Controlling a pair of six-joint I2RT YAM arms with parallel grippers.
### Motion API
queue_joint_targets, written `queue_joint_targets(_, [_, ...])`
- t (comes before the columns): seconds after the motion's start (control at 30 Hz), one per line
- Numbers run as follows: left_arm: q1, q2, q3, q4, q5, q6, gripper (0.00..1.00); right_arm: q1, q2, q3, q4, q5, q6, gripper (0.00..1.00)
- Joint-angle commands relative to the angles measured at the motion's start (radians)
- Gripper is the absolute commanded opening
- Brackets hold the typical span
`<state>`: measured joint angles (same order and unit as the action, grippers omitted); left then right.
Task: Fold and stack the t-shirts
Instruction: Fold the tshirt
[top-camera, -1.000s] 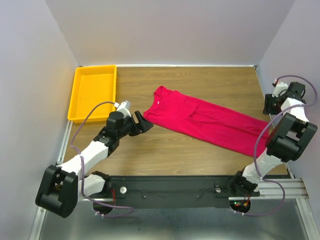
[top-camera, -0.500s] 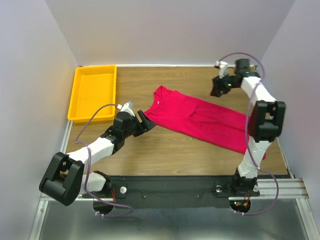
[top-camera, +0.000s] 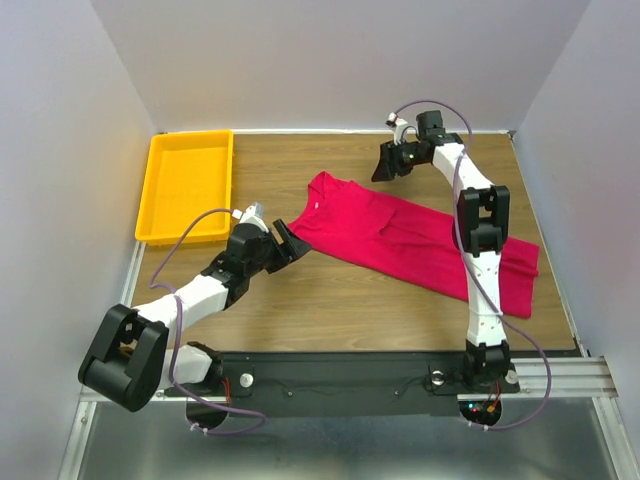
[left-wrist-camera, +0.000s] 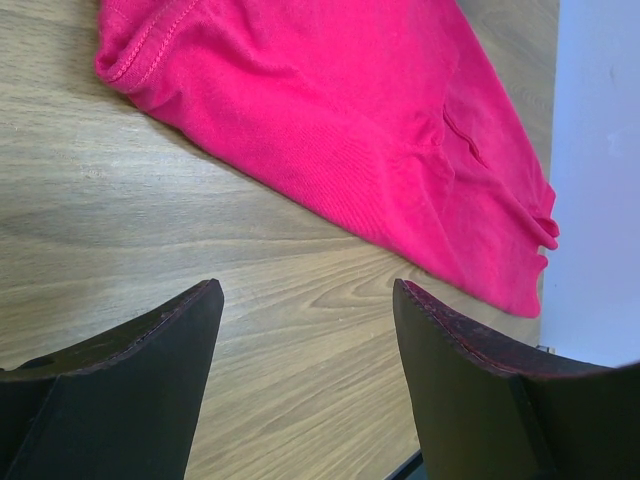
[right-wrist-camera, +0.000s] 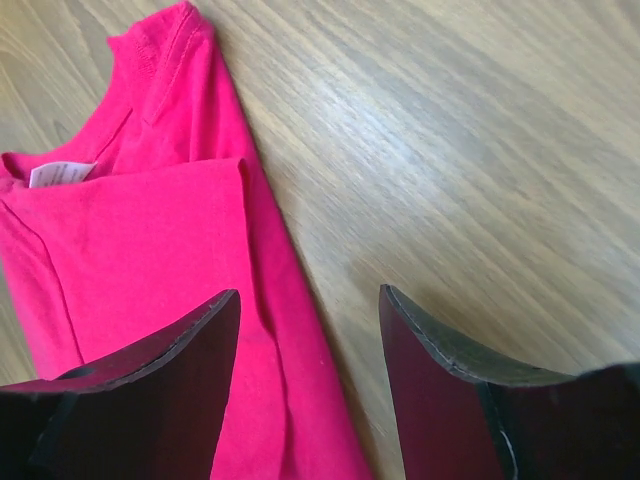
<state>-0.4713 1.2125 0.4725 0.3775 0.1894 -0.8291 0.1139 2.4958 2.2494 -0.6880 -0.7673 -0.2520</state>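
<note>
Left gripper (top-camera: 290, 243) low, just left of shirt (top-camera: 400, 235), jaws apart, right gripper (top-camera: 385, 168) outstretched past shirt's far edge, jaws apart, empty

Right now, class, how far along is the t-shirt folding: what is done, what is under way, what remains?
Done: the red t-shirt lies on the table as a long narrow strip, sides apparently folded in. In hand: nothing is gripped; the left hand is open beside the collar end, the right hand open by the far edge near the collar. Left: fold the strip crosswise, then stack it.

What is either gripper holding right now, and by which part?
Nothing: left gripper and right gripper both stand open, and the red t-shirt lies ungripped.
</note>
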Motion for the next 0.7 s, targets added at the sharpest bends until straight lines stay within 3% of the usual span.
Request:
queue_joint_targets(0.0, [-0.006, -0.019, 0.002, 0.04, -0.004, -0.007, 0.79, 0.042, 0.021, 0.047, 0.001, -0.012, 0.054, 0.64])
queue_joint_targets(0.53, [-0.004, -0.061, -0.012, 0.009, -0.008, -0.005, 0.79, 0.112, 0.041, -0.059, -0.001, 0.031, 0.03, 0.59])
queue_joint_targets(0.67, [-0.006, -0.07, -0.012, 0.003, -0.011, -0.005, 0.79, 0.112, 0.061, -0.036, -0.001, 0.054, 0.045, 0.46])
